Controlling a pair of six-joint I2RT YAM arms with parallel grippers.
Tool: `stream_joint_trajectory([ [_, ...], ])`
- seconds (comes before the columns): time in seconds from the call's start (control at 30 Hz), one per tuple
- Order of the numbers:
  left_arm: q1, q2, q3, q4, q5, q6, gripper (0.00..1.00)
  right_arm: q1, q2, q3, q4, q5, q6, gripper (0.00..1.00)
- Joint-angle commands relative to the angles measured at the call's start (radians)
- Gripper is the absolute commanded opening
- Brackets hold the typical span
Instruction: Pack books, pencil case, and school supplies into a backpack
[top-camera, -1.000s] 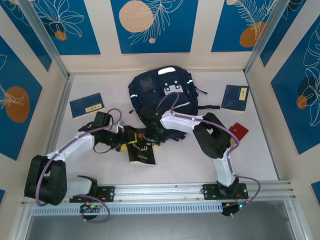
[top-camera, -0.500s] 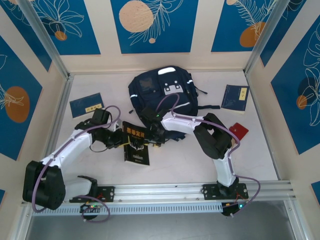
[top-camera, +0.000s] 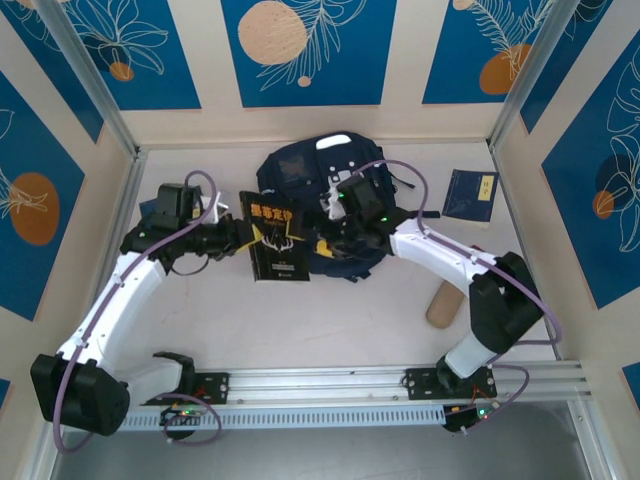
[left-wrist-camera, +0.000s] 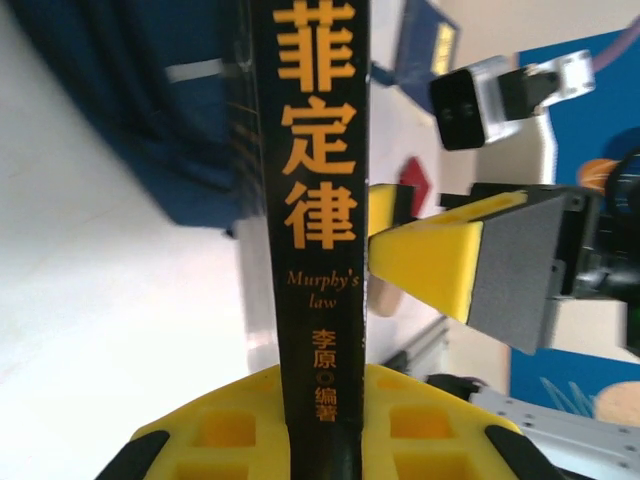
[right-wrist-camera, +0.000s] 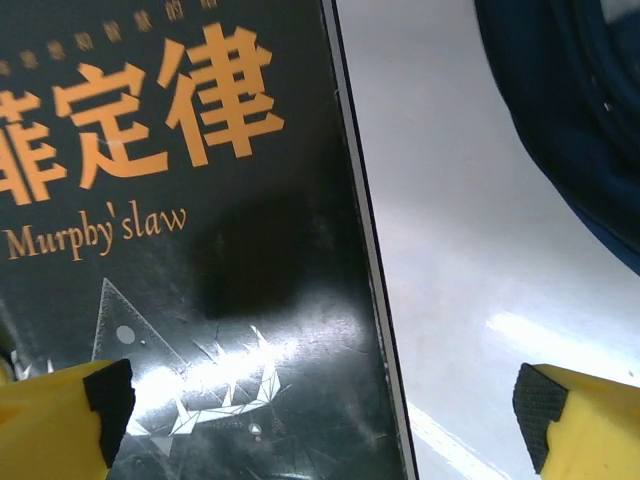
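A black book (top-camera: 276, 240) with orange lettering hangs edge-up above the table, just left of the dark navy backpack (top-camera: 322, 180). My left gripper (top-camera: 243, 235) is shut on its spine; in the left wrist view the yellow jaws (left-wrist-camera: 320, 425) pinch the book (left-wrist-camera: 315, 200). My right gripper (top-camera: 325, 240) hovers open at the book's right side, in front of the backpack. In the right wrist view its fingertips (right-wrist-camera: 100, 400) stand wide apart over the book's cover (right-wrist-camera: 180, 250), with the backpack (right-wrist-camera: 580, 120) at the upper right. A navy book (top-camera: 470, 195) lies at the far right.
A tan cylinder (top-camera: 441, 305) lies on the table under the right forearm. Another navy book (top-camera: 152, 210) sits half hidden behind the left arm. A small red thing (left-wrist-camera: 412, 185) lies past the held book. Walls close the table on three sides; a metal rail (top-camera: 320, 382) runs along the front.
My left gripper shut on the black book and lifted it off the table, up and back toward the backpack. My right gripper opened wide and its arm stretched out, uncovering the tan cylinder.
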Motion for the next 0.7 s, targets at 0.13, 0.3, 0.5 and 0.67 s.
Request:
stream_joint_trajectory([
  [0.13,0.022,0.056,0.105,0.358,0.228,-0.264,0.08,-0.106,-0.021,-0.042,0.199,-0.273,0.056,0.99],
  [0.3,0.022,0.099,0.136,0.503,0.261,-0.378,0.07,-0.118,0.01,-0.046,0.371,-0.393,0.155,0.99],
  [0.5,0.023,0.145,0.163,0.554,0.261,-0.417,0.07,-0.119,0.057,-0.054,0.69,-0.505,0.424,0.99],
  [0.67,0.035,0.173,0.164,0.501,0.243,-0.367,0.07,-0.132,0.042,-0.092,0.804,-0.508,0.522,0.98],
])
